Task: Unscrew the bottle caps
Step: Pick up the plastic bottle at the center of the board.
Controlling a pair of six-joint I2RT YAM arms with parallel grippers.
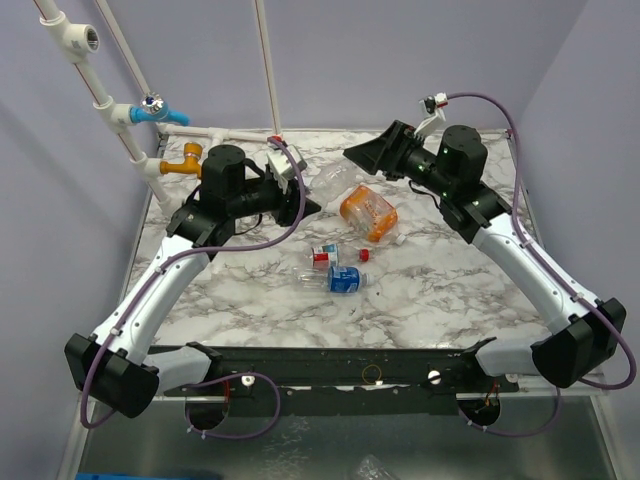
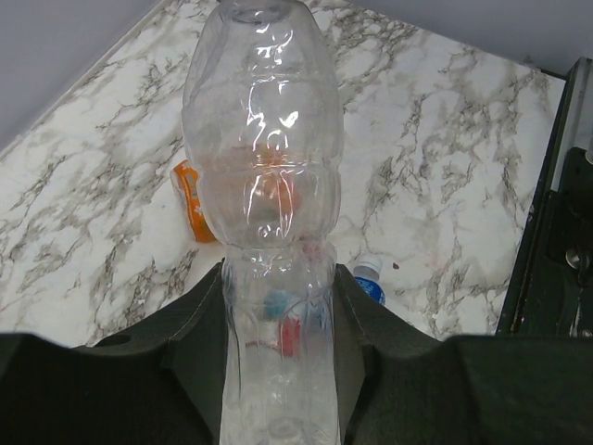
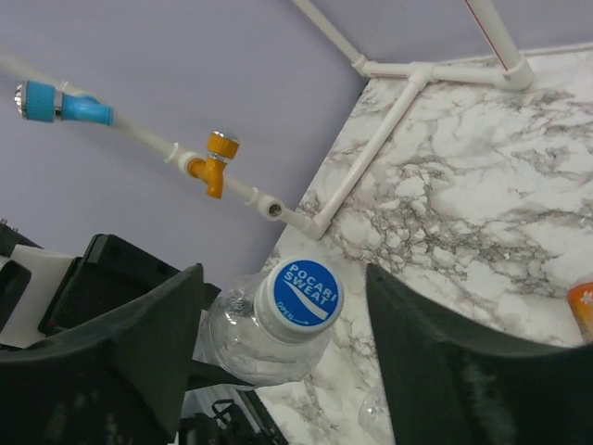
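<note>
My left gripper [image 2: 278, 320] is shut on the lower body of a plain clear bottle [image 2: 264, 176], which it holds off the table. The same bottle [image 1: 330, 179] points at my right gripper [image 1: 362, 158]. That bottle's blue-and-white cap [image 3: 298, 295] sits between the fingers of my right gripper [image 3: 283, 278], which is open, with a gap on each side. On the table lie an orange squat bottle [image 1: 368, 212], a red-labelled bottle [image 1: 324, 255] with a red cap, and a blue-labelled bottle [image 1: 342, 279].
A white pipe frame [image 1: 120, 110] with a blue valve [image 1: 150, 112] and an orange valve [image 1: 186, 160] runs along the back left corner. Purple walls close in the table at the back and sides. The black arm rail [image 1: 370, 365] lies along the near edge.
</note>
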